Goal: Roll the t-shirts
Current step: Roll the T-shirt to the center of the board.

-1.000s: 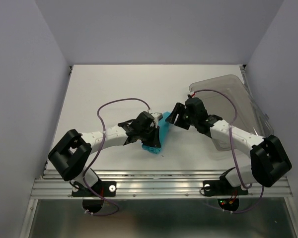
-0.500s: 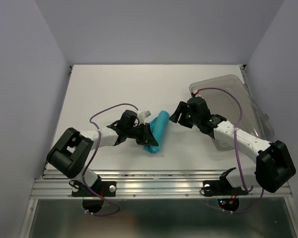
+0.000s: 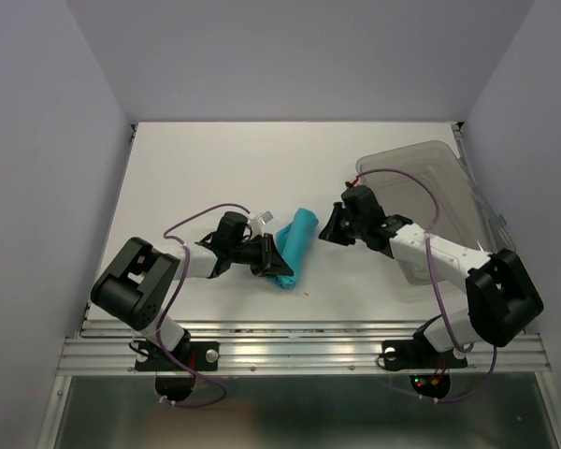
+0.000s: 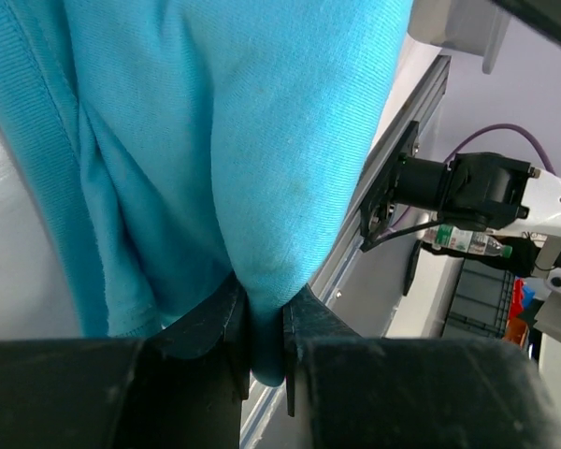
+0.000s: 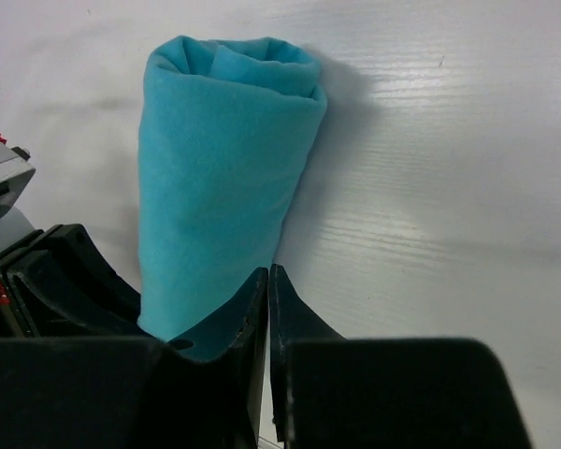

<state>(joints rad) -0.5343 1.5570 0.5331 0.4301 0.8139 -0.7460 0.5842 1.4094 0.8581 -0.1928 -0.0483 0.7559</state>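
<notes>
T-shirt (image 3: 297, 241) rolled; left gripper (image 4: 265, 323) pinches fold, roll's left side hidden.

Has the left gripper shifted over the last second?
Yes. In the top view the left gripper has drawn back to the left, farther from the bin, with its jaws pinching the near end of the t-shirt.
</notes>
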